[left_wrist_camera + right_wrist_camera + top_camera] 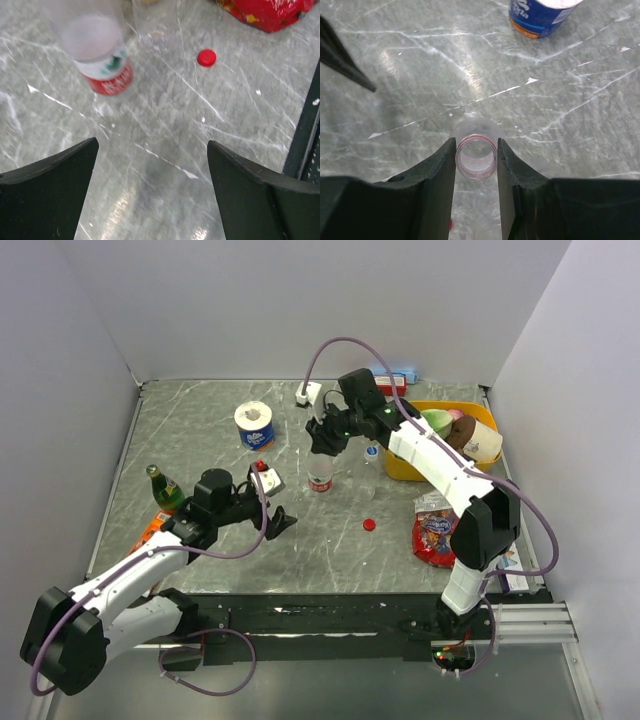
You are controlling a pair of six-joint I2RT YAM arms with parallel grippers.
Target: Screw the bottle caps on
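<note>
A clear bottle [320, 477] with a red label band stands upright mid-table with no cap on. My right gripper [322, 443] reaches down over it, and in the right wrist view its jaws [476, 150] press on both sides of the open threaded bottle neck [476, 159]. The plain red cap [369, 524] lies flat on the table to the bottle's front right, also seen as the red cap [206, 57]. A blue cap [372, 451] is on a second clear bottle [155, 20]. My left gripper [283, 522] hovers open and holds nothing, its fingertips [152, 144] pointing at the labelled bottle [100, 50].
A yellow bin [450, 406] holding cups sits at the right rear. A red snack bag [437, 535] lies front right. A blue-wrapped paper roll [254, 424] stands rear left and a green bottle [163, 488] at the left.
</note>
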